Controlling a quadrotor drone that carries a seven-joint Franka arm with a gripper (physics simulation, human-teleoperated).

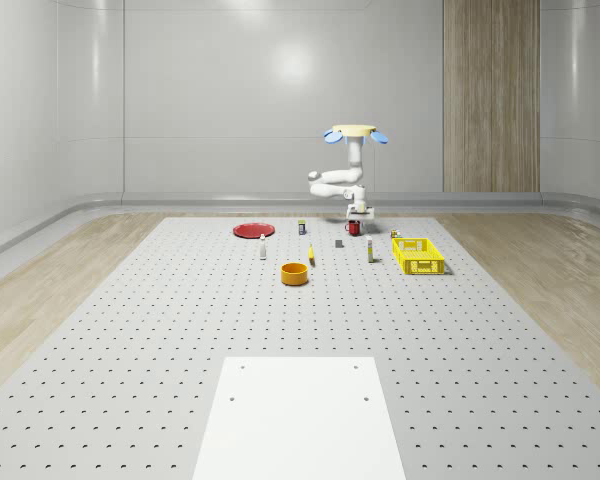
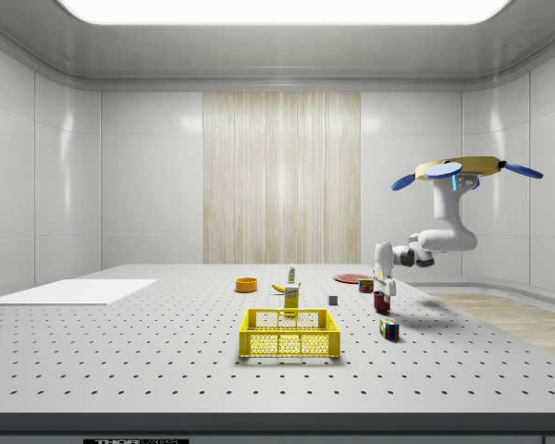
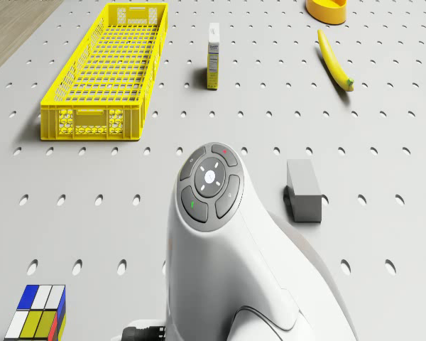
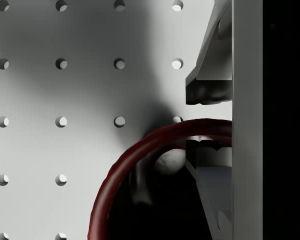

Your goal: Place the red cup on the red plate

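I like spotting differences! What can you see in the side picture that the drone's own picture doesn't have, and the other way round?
The side view has the drone hovering above the table's right end, the red cup under the end effector, the red plate beyond it, and the orange bowl whole.

The drone view looks down on the arm's wrist buttons, and the banana lies in plain sight.

Both have the yellow crate, the colour cube, the grey block and the holed table.

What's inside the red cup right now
One pincer finger reaches down inside the red cup, the other stays outside its rim. The cup's interior is dark; its bottom can't be made out.
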